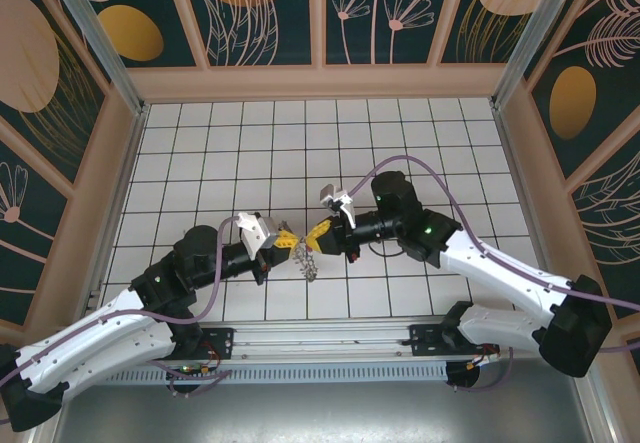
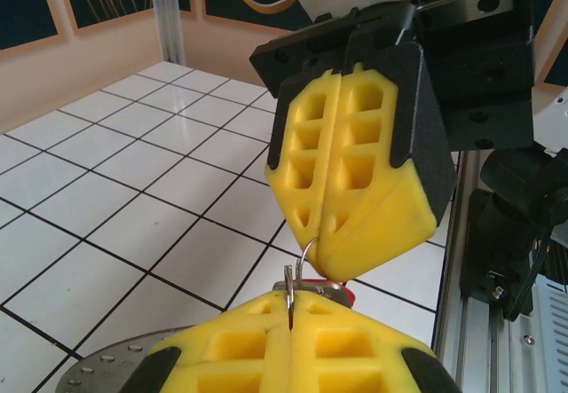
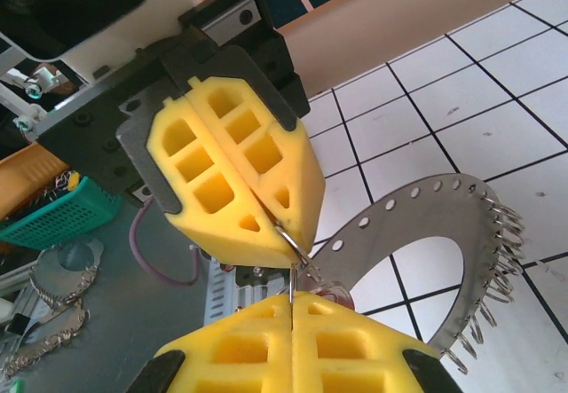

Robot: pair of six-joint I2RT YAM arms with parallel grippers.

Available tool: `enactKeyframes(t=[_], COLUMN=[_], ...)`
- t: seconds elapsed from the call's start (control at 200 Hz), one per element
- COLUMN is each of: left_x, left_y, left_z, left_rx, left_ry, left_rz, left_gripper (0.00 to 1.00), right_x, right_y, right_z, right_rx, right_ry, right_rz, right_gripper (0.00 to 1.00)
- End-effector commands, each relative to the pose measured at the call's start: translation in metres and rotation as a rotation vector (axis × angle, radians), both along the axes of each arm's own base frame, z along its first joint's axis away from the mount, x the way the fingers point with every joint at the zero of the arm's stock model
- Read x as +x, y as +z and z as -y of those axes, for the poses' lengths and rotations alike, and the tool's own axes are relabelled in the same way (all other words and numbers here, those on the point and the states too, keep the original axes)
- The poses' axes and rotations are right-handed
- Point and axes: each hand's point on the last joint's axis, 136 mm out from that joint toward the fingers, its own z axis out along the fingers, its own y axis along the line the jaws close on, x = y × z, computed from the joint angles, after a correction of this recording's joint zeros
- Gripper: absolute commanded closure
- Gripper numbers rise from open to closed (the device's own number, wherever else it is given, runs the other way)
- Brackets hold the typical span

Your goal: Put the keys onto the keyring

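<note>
Left fingers [image 2: 248, 318] and right fingers [image 3: 355, 322], both pairs pressed together, meet at one keyring [image 3: 417, 208] and one key [image 2: 349, 297].

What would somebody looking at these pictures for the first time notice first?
Two yellow-fingered grippers meet tip to tip over the middle of the white tiled table: the left gripper and the right gripper, both shut, with a thin wire loop between them. Right by their tips is a flat metal ring with punched holes and wire loops along its edge. A red speck shows beside the left gripper's fingers.
</note>
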Motion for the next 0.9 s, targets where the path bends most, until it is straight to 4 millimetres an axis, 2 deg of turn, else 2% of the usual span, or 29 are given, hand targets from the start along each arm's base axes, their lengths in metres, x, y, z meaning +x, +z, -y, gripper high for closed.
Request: enactKeyframes(t=[0.0, 0.896], left_x=[-0.003, -0.005], left_y=[0.03, 0.03], left_z=[0.002, 0.002], left_rx=[-0.078, -0.078], left_ry=[-0.026, -0.035], left_rz=[0.067, 0.067], left_gripper=[1.0, 1.0], right_x=[0.0, 0.011], right_y=[0.001, 0.012], right_z=[-0.004, -0.001], right_rx=[0.015, 0.043], right_ry=[0.001, -0.038], right_rz=[0.003, 0.001], right_gripper=[1.0, 1.0])
